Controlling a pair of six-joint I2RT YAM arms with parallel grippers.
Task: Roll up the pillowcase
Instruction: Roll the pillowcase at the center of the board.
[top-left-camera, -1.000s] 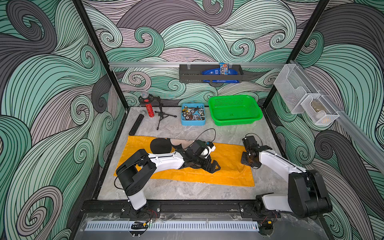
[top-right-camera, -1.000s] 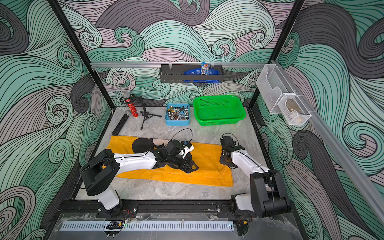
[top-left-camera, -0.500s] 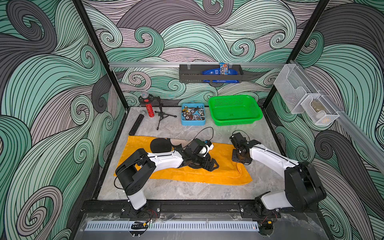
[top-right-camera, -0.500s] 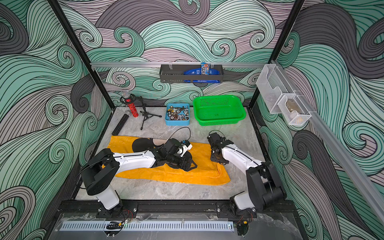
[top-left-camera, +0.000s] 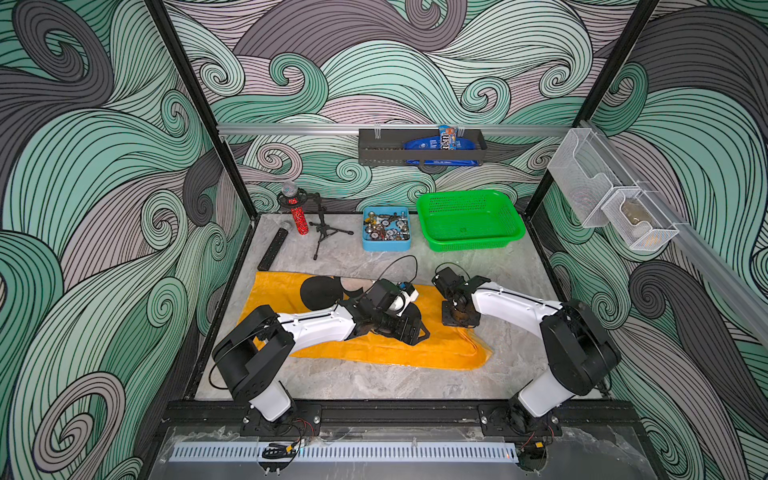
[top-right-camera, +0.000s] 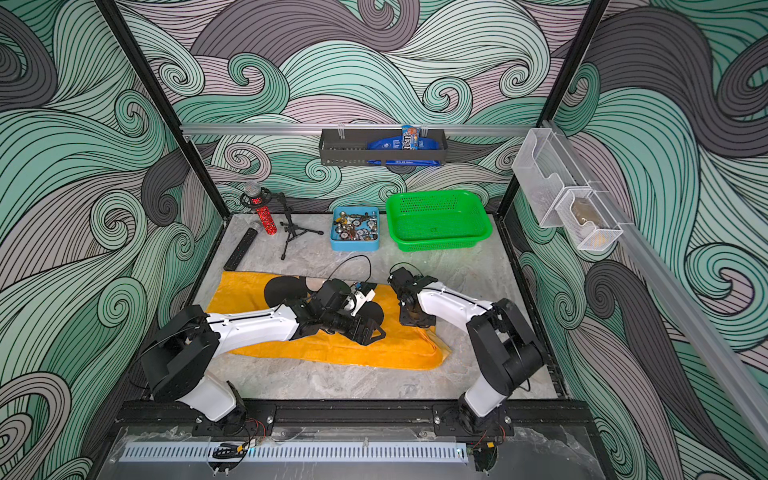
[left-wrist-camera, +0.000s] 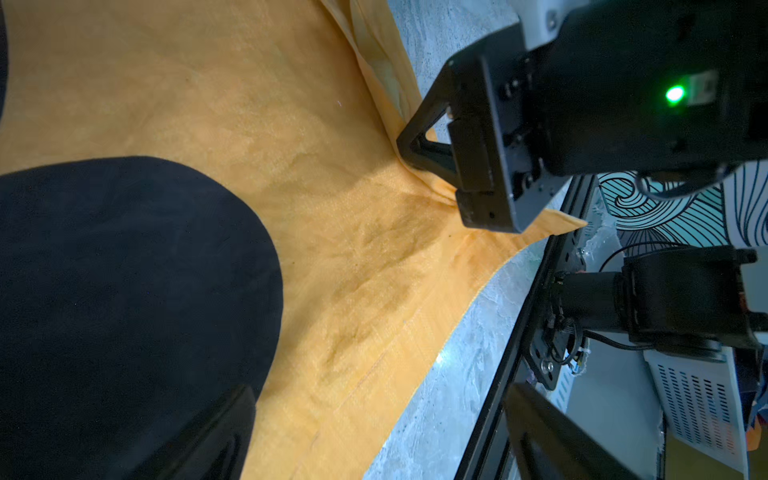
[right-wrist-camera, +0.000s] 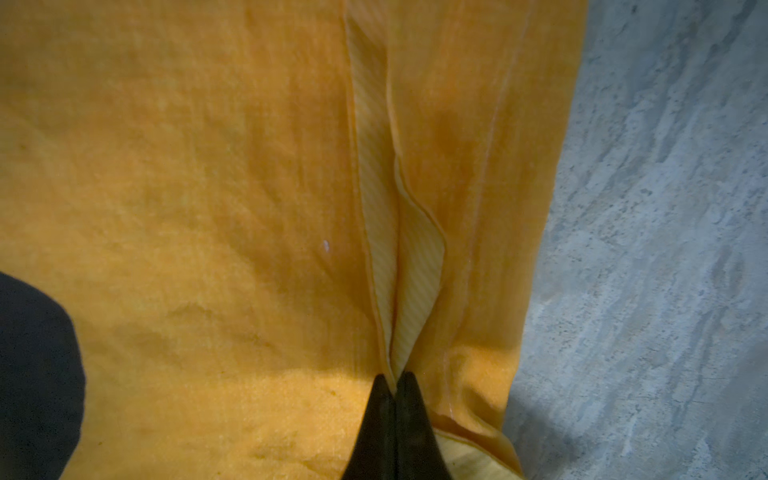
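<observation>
This is looking like a robotics lab cell: a left arm (top-left-camera: 316, 328) and a right arm (top-left-camera: 515, 305) are sitting bolted to a black frame rail (top-left-camera: 399, 415) at lower centre. Wave-printed wall panels (top-left-camera: 83, 166) are enclosing the marbled tabletop (top-left-camera: 374, 382).

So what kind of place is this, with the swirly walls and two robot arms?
Most likely a robot test cell: a left arm and right arm bolted to a black frame rail, wave-print panels boxing them in, and props on the tabletop, a green basket and a yellow pillowcase.
</observation>
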